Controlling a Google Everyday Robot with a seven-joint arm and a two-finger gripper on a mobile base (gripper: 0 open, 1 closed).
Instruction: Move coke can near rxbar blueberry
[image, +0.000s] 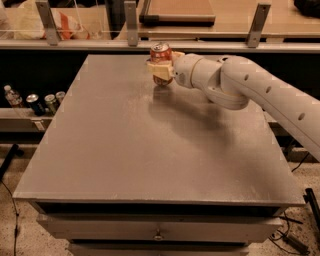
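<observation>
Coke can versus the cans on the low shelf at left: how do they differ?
The coke can is red-orange; the shelf cans look darker. The coke can is clasped by the pincer over the far side of the table; the shelf cans stand free, below table height. Both are upright.

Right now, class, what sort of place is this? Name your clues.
Likely a robot test lab: grey table, spare cans shelved beside it, gripper holding a red can at the table's far edge.
</observation>
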